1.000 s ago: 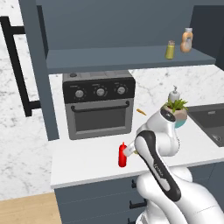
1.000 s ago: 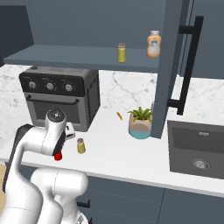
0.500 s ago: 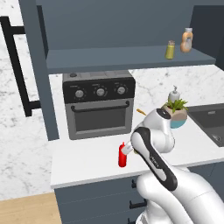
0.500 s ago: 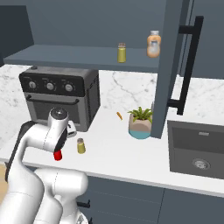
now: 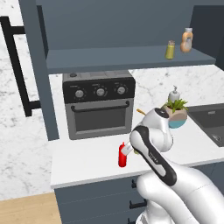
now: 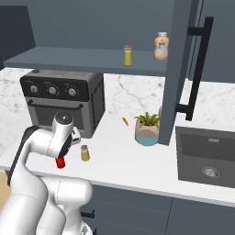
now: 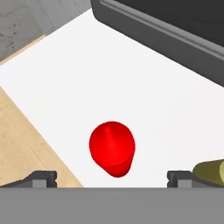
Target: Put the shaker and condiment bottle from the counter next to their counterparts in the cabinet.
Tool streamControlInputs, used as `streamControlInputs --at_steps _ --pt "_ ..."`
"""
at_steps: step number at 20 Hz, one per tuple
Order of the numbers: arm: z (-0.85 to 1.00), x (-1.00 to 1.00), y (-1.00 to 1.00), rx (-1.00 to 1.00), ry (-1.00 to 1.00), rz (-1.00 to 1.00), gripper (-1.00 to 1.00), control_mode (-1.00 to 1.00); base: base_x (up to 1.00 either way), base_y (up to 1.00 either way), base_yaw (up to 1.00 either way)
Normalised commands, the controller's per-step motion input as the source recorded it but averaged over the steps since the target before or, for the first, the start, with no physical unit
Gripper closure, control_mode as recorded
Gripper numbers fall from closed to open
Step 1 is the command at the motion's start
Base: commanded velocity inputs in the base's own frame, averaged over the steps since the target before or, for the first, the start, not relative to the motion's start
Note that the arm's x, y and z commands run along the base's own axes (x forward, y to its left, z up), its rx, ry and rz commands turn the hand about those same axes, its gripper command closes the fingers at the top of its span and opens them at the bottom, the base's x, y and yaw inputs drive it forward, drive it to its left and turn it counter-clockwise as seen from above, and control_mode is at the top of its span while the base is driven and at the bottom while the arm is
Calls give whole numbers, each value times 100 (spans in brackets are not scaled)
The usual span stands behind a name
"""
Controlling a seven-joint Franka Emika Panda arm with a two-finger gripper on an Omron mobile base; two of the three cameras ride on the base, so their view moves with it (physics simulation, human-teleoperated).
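White countertop point(image 5: 83, 162) over dark drawers, toaster oven point(image 5: 99, 103) at the back, small potted plant point(image 6: 148, 128) off toward the sink point(image 6: 209, 156), and up top a dark wall cabinet point(image 5: 118, 59) with its shelf in view. On that shelf sit the twin shaker point(image 6: 127, 55) and a tan-orange bottle point(image 6: 160, 46), just beside each other.

Down on the counter, the red condiment bottle point(image 7: 112, 148) stands upright in front of the oven, near the counter's front edge. The olive-yellow shaker point(image 6: 85, 153) is just beside it.

The gripper point(image 7: 112, 178) hangs right above the red bottle with its fingers spread as wide as they go, holding nothing. From the hand view the nozzle sits pretty much centred between the tips.

So it looks like the pick-up of the condiment bottle is the step in hand. Next move probably calls for a straight drop around the bottle, then closing without clipping the shaker.

No brands or readable writing anywhere; the oven knobs are unmarked as far as one can tell.
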Motion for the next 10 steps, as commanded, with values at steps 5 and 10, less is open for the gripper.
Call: streamControlInputs --at_steps 5,10 --pt "-17 2 4 0 0 2 -100 -100 0 0 0" --pt "-21 1 1 1 -2 3 -100 -100 0 0 0"
